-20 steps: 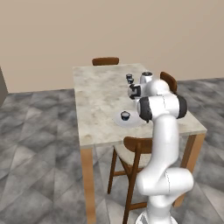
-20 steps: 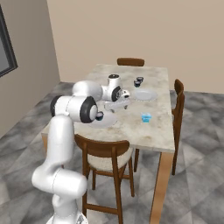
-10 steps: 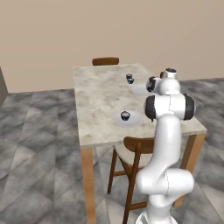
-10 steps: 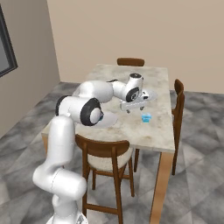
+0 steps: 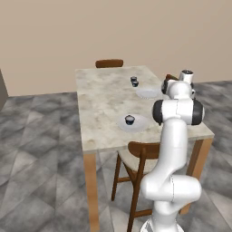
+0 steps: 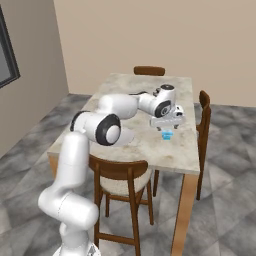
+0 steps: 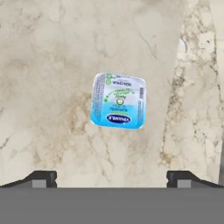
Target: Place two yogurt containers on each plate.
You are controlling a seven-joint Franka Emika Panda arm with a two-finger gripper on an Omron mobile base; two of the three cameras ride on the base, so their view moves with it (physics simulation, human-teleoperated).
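In the hand view a yogurt container (image 7: 118,101) with a bright light blue lid lies flat on the marble table, just ahead of my open gripper (image 7: 111,178) and centred between its fingertips (image 7: 41,177). From the right base view, the gripper (image 6: 167,125) hangs directly over that container (image 6: 167,135) near the table's right edge. The near plate (image 5: 141,125) holds one dark yogurt container (image 5: 129,119). Two more yogurt containers (image 5: 134,82) stand together on the bare table beside the far plate (image 5: 148,94), which has nothing on it.
The marble table (image 5: 97,104) has a wooden chair (image 5: 140,154) tucked in at its near side, another (image 5: 109,63) at the far end and a third (image 6: 204,112) on the right side. Grey tiled floor surrounds the table.
The arm has swung away from the near plate to the table's right side and now hovers over the blue-topped yogurt container. The jaws have stayed open and hold nothing.
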